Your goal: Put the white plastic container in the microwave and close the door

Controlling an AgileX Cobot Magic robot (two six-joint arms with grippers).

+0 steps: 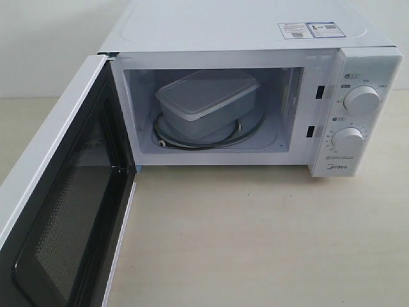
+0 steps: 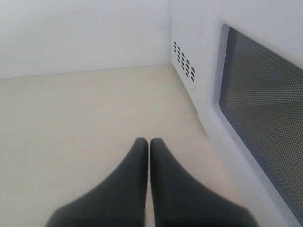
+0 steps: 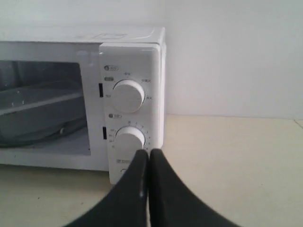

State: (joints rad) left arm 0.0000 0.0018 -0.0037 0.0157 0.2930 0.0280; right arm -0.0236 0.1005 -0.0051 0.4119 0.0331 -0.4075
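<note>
The white plastic container (image 1: 208,102) sits inside the microwave (image 1: 211,25), in the middle of the cavity on the glass turntable (image 1: 246,135). Its flat rimmed lid is on, and the box stands skewed to the cavity walls, touching none of them. The door (image 1: 57,211) is swung wide open on the left of the exterior view, its black mesh inner face turned toward the camera and its lower edge close above the pale table (image 1: 255,236). On the control panel to the right of the cavity, the upper dial (image 1: 361,100) sits above the lower dial (image 1: 348,139), and two stickers (image 1: 311,29) lie on the oven's top near its front right corner. The left gripper (image 2: 149,142) is closed, its two dark fingers pressed together with nothing between them. It hangs over bare tabletop just beside the door's outer face, where the dark window (image 2: 265,123) shows, with a cluster of vent slots (image 2: 184,61) in the microwave's side wall further off. The right gripper (image 3: 149,152) is likewise closed and empty, fingers meeting tip to tip. It is well above the table in front of the control panel, and its tips line up with the lower dial in the right wrist view, though contact cannot be judged. In that view the container appears as a blurred grey shape within the open cavity.
</note>
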